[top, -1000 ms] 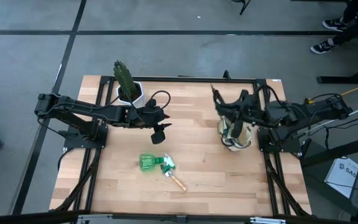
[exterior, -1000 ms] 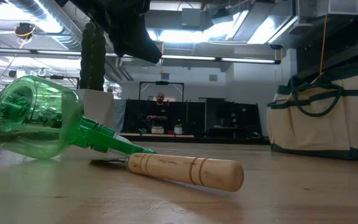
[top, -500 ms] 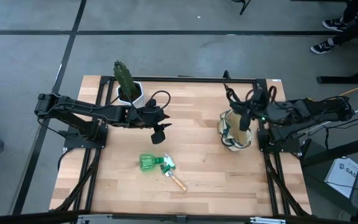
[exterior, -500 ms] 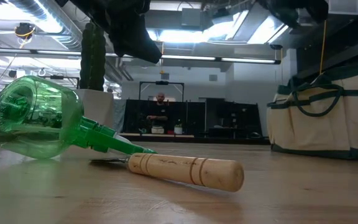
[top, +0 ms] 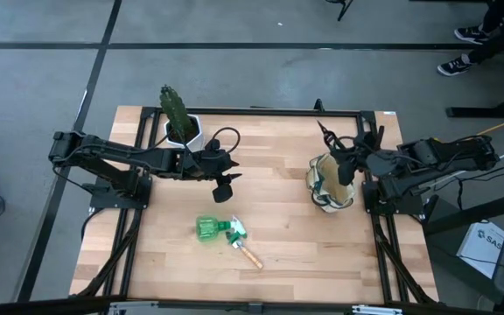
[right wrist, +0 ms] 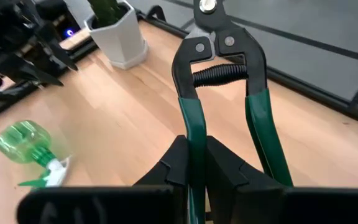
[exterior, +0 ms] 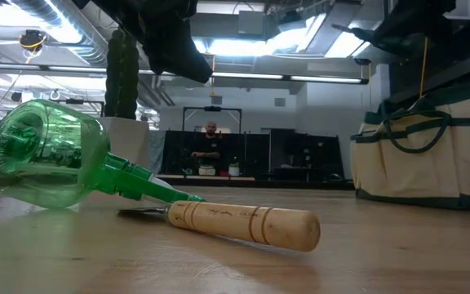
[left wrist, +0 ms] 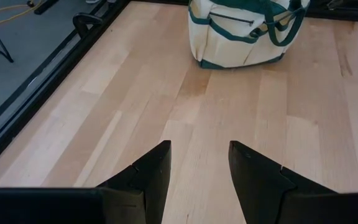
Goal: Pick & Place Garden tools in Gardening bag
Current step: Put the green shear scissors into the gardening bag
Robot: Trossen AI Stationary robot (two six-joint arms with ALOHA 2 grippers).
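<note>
Right now I have the wooden table [top: 278,219] laid out under both arms, and the biggest task item on it is the cream bag [top: 330,185] with dark green trim, standing upright near the right edge; my left wrist camera sees it across the boards [left wrist: 244,31], and from table height it sits at the far right [exterior: 427,155]. At the back left corner the cactus [top: 175,112] stands in its white pot [top: 188,133], well apart from the bag. My left gripper [top: 225,187] hangs over the middle-left of the table, just in front of the pot, with its two dark fingers [left wrist: 148,177] spread apart and nothing between them, only bare wood showing through the gap. My right gripper [top: 346,166] sits above the bag's opening, fingers pinched tight on one green handle of the pruning shears [right wrist: 219,81], whose black pivot and coiled spring point away from the wrist and whose second handle hangs free beside the clamped one. On the front half of the table, the green spray bottle [top: 210,228] lies on its side, its nozzle pointing toward the right. The wooden-handled tool [top: 248,255] lies just beside that nozzle, seeming to touch it; from table height its pale handle [exterior: 247,224] rests flat on the boards in front of the bottle [exterior: 43,155].
</note>
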